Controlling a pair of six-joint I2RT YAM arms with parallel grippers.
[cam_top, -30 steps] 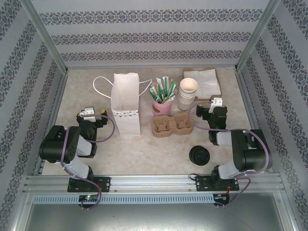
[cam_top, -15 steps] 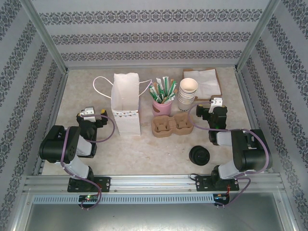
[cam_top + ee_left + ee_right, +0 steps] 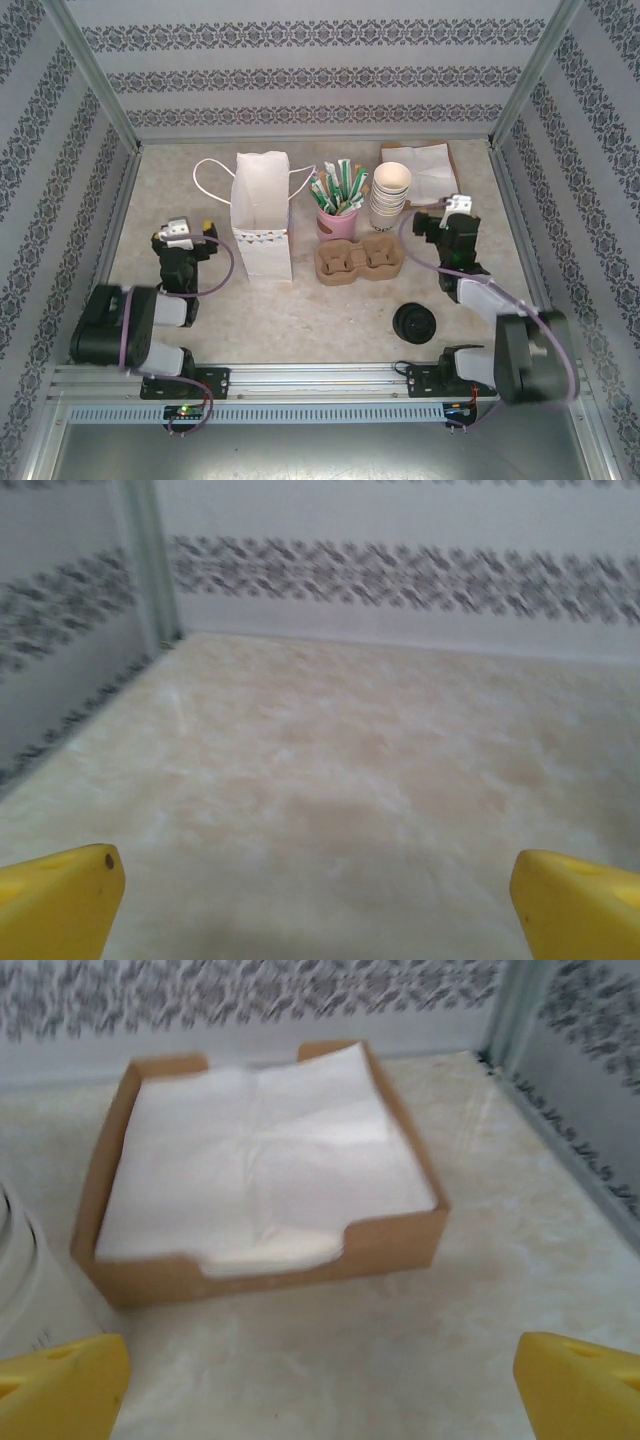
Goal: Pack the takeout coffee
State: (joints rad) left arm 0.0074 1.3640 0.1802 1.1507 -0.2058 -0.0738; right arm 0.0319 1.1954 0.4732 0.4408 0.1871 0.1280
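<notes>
1. The beige marbled tabletop (image 3: 300,310) carries everything, with patterned walls around it.
2. The left pincer (image 3: 178,232) sits just left of the paper bag (image 3: 262,215). Its yellow fingers (image 3: 55,900) are spread wide over bare tabletop and pinch nothing.
3. The right pincer (image 3: 457,212) sits just right of the cup stack (image 3: 390,195) and faces the napkin tray (image 3: 422,168). Its fingers (image 3: 575,1385) are likewise spread wide and empty.
4. The white paper bag stands upright and open-topped, left of centre, a handle drooping to each side.
5. The brown cardboard napkin tray, full of white napkins, lies at the back right.
6. A cardboard cup carrier (image 3: 357,262) lies just right of the bag's base, its hollows empty.
7. The cup stack, cream and lidless, stands behind the carrier.
8. A pink cup (image 3: 337,222) of green-and-white sticks stands between bag and cup stack.
9. A black lid (image 3: 415,322) sits near the front, right of centre, apart from the carrier. No cup stands under it.
</notes>
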